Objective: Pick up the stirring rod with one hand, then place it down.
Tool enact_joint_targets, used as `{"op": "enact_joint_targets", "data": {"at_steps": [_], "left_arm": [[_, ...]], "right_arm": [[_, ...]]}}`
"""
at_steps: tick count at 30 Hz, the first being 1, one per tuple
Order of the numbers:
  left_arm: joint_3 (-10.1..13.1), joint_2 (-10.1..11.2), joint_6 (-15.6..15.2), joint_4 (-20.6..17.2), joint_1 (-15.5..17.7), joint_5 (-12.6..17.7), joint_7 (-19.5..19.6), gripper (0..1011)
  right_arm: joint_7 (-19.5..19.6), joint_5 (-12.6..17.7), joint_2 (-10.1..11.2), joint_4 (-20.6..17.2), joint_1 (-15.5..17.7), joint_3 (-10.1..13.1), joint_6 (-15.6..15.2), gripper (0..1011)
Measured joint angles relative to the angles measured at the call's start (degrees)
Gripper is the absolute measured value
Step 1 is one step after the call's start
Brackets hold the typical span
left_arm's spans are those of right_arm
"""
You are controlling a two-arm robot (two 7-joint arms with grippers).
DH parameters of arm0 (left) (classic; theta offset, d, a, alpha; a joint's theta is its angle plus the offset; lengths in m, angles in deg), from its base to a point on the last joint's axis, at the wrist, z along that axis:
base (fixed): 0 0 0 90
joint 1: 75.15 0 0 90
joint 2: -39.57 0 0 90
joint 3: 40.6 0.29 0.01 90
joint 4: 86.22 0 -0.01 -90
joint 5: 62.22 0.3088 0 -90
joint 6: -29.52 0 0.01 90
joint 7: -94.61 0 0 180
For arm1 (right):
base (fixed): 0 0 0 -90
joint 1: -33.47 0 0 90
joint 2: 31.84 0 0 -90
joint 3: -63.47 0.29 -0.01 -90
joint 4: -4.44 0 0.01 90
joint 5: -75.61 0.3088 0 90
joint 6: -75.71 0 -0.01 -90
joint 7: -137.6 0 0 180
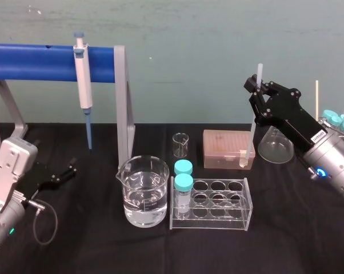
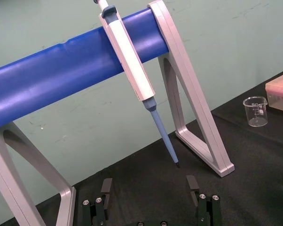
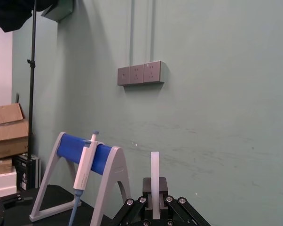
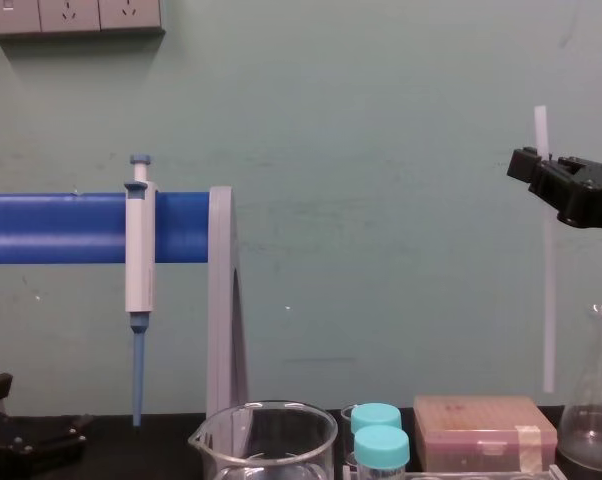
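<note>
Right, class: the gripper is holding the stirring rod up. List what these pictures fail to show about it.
Right wrist view: the stirring rod below the right gripper, cut off by the bottom edge.
Chest view: most of the right gripper, cut off by the right edge.
Head view: whether the rod's lower end touches the pink box it overlaps.

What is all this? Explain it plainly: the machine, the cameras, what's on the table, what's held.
This is a two-armed robot at a black table. The pictures come from cameras on its head, chest and each wrist. The right gripper is shut on the stirring rod, holding it upright, off the table. The left gripper sits open at the table's left. Laid out are a water beaker, a small beaker, a vial rack, a pink box, a flask, and a pipette on a blue stand.
</note>
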Motion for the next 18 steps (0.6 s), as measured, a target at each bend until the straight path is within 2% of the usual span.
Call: {"op": "enact_joint_targets", "data": {"at_steps": [18], "left_arm": [[0.00, 0.00, 0.00, 0.00, 0.00, 0.00, 0.00, 1000]], "right_arm": [[-0.39, 0.15, -0.16, 0.33, -0.11, -0.32, -0.23, 70]]}}
